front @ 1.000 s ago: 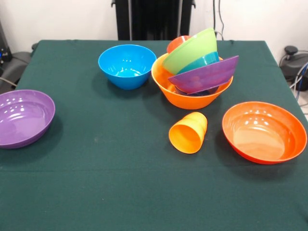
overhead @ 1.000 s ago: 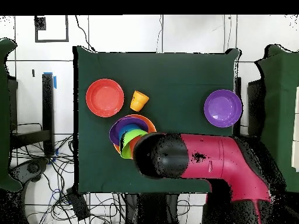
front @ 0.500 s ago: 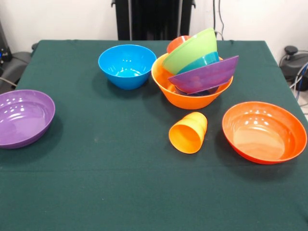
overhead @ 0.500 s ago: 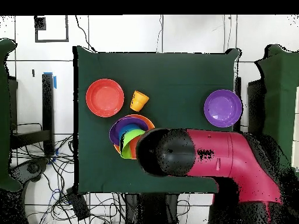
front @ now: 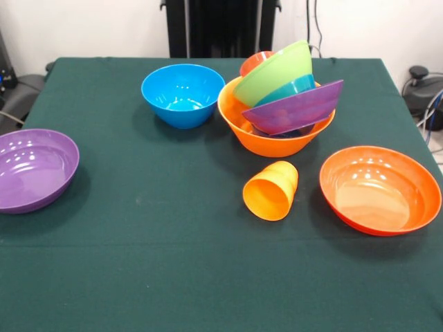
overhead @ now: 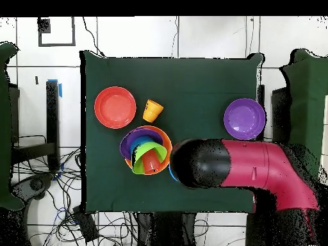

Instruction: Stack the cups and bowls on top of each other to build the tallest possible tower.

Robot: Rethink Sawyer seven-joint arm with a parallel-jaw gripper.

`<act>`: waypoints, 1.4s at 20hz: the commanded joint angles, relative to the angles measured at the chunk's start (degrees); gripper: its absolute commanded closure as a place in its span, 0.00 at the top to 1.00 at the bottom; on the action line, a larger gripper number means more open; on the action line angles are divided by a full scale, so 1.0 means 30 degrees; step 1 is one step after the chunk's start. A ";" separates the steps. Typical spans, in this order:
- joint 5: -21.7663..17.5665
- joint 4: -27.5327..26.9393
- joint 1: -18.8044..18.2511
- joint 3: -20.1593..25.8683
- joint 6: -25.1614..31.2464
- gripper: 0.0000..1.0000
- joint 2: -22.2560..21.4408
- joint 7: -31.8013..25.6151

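The tower stands at the table's far middle. Its base is a large yellow-orange bowl (front: 271,138) (overhead: 165,138). In it lean a tilted purple bowl (front: 294,107), a blue bowl (front: 296,88), a lime green bowl (front: 271,70) (overhead: 146,154) and a red-orange cup (front: 253,62) (overhead: 152,164). The yellow-orange cup (front: 271,190) (overhead: 152,110) lies on its side in front of the tower. A medium blue bowl (front: 183,93) stands upright to the tower's left. Only the red and black arm (overhead: 250,173) shows, in the overhead view. The gripper shows in neither view.
A wide red-orange bowl (front: 379,188) (overhead: 115,107) sits at the front view's right. A wide purple bowl (front: 33,168) (overhead: 244,118) sits at its left edge. The arm's black end (overhead: 200,163) hangs over the blue bowl in the overhead view. The robot's black pedestal (front: 220,28) stands behind the table.
In the overhead view the arm has swung right, away from the tower, uncovering the green bowl and red-orange cup. Nothing on the table has moved.
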 commanded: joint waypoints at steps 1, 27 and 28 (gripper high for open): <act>-0.2565 -0.0299 -0.0581 0.1205 -0.1910 1.00 0.2800 -0.4199; -0.4724 -0.0179 -0.2680 0.2817 -0.4526 1.00 0.5724 -0.3927; -0.4643 -0.0158 -0.2777 0.2907 -0.4564 1.00 0.5783 -0.3913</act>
